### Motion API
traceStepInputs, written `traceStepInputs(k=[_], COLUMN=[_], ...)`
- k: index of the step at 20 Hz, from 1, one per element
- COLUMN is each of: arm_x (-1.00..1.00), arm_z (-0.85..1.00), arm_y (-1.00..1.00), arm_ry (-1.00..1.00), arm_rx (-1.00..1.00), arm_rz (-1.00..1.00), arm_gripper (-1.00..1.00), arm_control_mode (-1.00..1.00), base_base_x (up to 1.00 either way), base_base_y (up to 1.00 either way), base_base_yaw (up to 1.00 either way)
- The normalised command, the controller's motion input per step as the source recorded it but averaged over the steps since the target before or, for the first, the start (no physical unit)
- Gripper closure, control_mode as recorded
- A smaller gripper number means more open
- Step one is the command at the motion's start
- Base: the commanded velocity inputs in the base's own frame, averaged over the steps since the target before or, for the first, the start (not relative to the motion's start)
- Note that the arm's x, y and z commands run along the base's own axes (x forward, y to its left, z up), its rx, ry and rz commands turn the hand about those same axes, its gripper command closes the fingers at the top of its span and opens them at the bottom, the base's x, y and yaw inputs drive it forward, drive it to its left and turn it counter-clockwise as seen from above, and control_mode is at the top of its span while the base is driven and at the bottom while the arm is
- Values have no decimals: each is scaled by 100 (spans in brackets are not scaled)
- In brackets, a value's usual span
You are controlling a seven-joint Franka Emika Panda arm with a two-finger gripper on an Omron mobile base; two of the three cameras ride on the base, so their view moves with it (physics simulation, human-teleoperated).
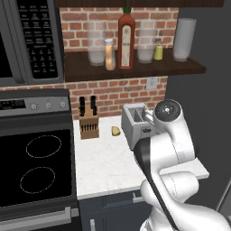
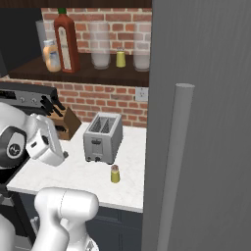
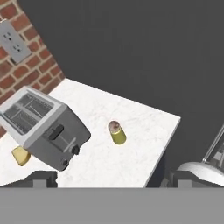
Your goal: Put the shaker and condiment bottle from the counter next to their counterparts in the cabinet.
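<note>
The olive-yellow shaker (image 3: 117, 132) with a brown cap stands upright on the white counter (image 3: 135, 127), to the right of the toaster; the right base view has this shaker (image 2: 114, 174) near the counter's front edge. My gripper (image 3: 111, 180) hovers above and in front of it, open, with nothing between its fingers. The small orange condiment bottle (image 1: 109, 54) stands on the dark cabinet shelf (image 1: 135, 70), just left of the tall dark-red bottle (image 1: 126, 40). The bright yellow shaker (image 1: 158, 52) sits further right on the shelf, between clear glasses.
A silver toaster (image 2: 102, 137) stands mid-counter with a small yellow wedge (image 1: 116, 131) and a knife block (image 1: 89, 122) to its left. Stove (image 1: 36, 167) and microwave (image 1: 31, 40) lie left. A tall dark panel (image 2: 196, 122) bounds the counter's right side.
</note>
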Motion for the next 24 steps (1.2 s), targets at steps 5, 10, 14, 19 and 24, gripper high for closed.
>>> traceStepInputs(k=[5,10,14,19,24], arm_x=[0,0,0,0,0], arm_z=[-100,-100,-100,-100,-99], arm_y=[-27,-26,-17,-26,-41], arm_ry=[-25,-27,-29,-29,-25], arm_rx=[-1,-1,-2,0,0], arm_rz=[0,0,0,0,0], arm_gripper=[-100,-100,-100,-100,-100], arm_control_mode=[-100,-100,-100,-100,-100], base_base_x=[0,0,0,0,0], base_base_y=[0,0,0,0,0], base_base_yaw=[0,0,0,0,0])
